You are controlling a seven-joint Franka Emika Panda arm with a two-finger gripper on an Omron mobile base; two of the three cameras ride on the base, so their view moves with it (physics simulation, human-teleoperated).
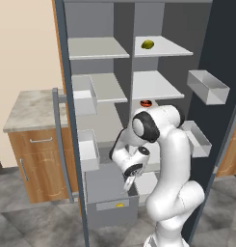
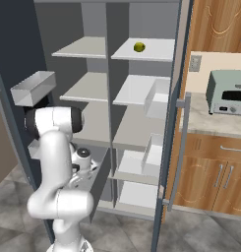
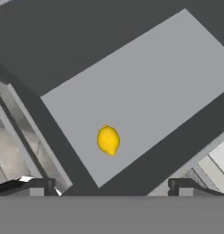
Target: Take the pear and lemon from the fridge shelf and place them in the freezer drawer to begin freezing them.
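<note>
Lemon [image 3: 108, 140] lies on the grey floor of the freezer drawer [image 1: 112, 212], near one corner, so 1 of the 2 fruits appears delivered; the pear [image 1: 147, 44] sits on the top fridge shelf [image 1: 172, 48], well above the arm, and is judged the remaining job; the gripper [image 3: 109, 187] hangs over the drawer with its 2 tips spread wide and nothing between them, the lemon just ahead of them; the white door bins [image 1: 208, 87] look empty as far as they can be seen; a small dark-orange item [image 1: 146, 102] rests on a lower shelf.
</note>
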